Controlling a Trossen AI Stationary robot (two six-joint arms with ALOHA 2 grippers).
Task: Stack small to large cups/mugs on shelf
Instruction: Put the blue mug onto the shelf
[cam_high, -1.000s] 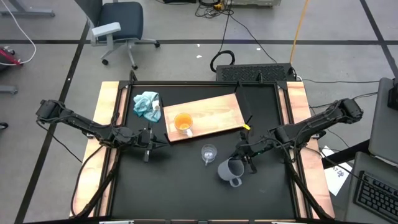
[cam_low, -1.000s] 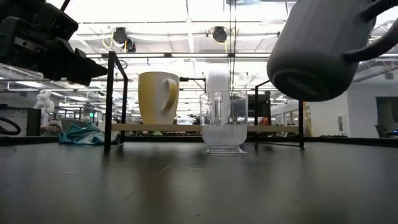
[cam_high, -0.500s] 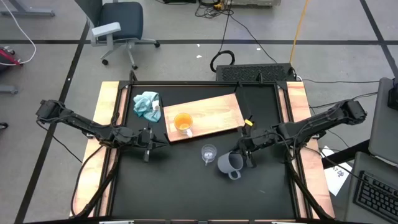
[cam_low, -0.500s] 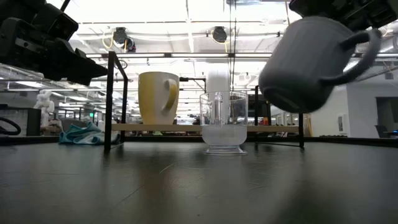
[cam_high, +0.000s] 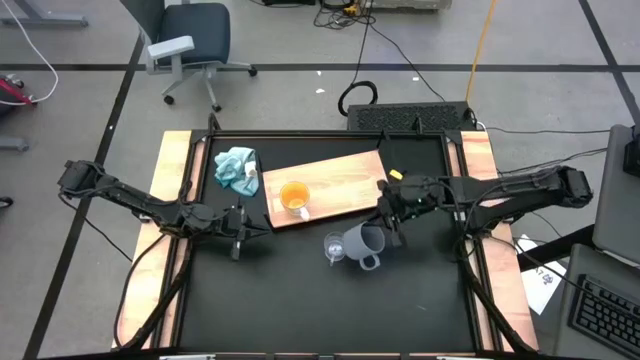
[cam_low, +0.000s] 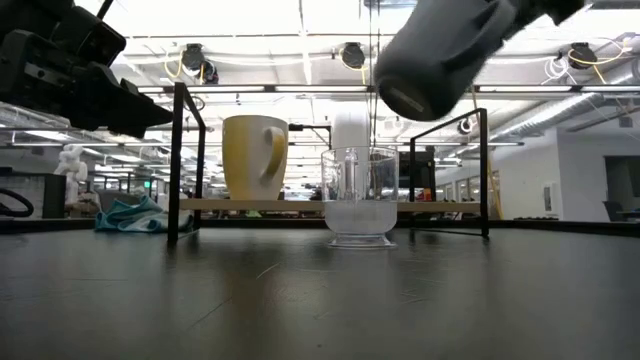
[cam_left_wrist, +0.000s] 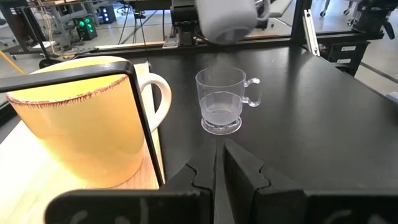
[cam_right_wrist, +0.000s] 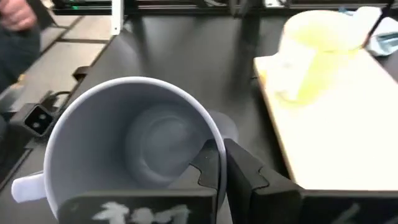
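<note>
The grey-blue mug (cam_high: 363, 245) is held in the air, tilted, its rim pinched by the right hand (cam_high: 385, 222) (one finger is seen inside the wall, one outside, in the right wrist view). It hangs just above and beside the clear glass cup (cam_high: 335, 246), which stands on the black counter (cam_high: 300, 300) near the shelf's front edge. A rim pinch is judged to leave the base free for setting down — the tilt looks a result of that one-sided grip. The orange mug (cam_high: 294, 198) is already placed on the shelf (cam_high: 350, 180), upright. A light-blue cloth (cam_high: 237, 168) lies beside the board. The left hand (cam_high: 238, 238) is parked low near the shelf's corner, fingers together on nothing — apparently kept clear.
</note>
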